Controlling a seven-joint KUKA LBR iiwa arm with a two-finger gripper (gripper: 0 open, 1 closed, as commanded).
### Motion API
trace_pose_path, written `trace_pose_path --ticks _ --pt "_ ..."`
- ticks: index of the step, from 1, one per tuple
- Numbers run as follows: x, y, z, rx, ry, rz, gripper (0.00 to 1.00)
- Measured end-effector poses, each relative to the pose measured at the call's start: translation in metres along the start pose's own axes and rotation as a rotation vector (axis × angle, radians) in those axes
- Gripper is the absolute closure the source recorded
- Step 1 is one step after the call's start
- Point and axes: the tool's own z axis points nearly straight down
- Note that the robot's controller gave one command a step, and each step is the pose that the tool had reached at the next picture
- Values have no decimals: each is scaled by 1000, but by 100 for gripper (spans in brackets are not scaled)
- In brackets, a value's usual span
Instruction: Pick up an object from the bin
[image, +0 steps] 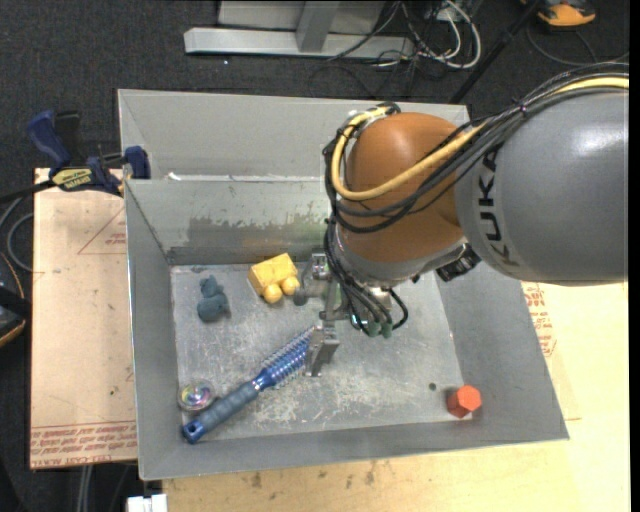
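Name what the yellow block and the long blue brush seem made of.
Yellow block: probably plastic or foam, matte, evenly coloured with rounded studs. Blue brush: likely plastic, smooth handle with ribbed bristle section; bristle fibre can't be told.

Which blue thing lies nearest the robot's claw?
The long blue brush, its bristly end right beside the gripper; the small blue-grey lump sits apart, farther left.

We see the bin as dull grey metal, its floor scratched and rough-looking. At 8 o'clock the blue brush looks like plastic, with a smooth handle and a ribbed head. The yellow piece at 11 o'clock and the orange piece at 4 o'clock seem to be matt plastic. The arm's orange cover is smooth and glossy.
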Motion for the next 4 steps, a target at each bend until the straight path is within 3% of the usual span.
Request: trace_pose_path --ticks 1,2,3,4 --pt "27 5 146 -4 -12 90 0" --pt "-8 -16 123 0 -12 -215 0" --pt "-7 -17 123 1 -8 -215 100" --pt "-11 -38 4 1 -17 -207 100"
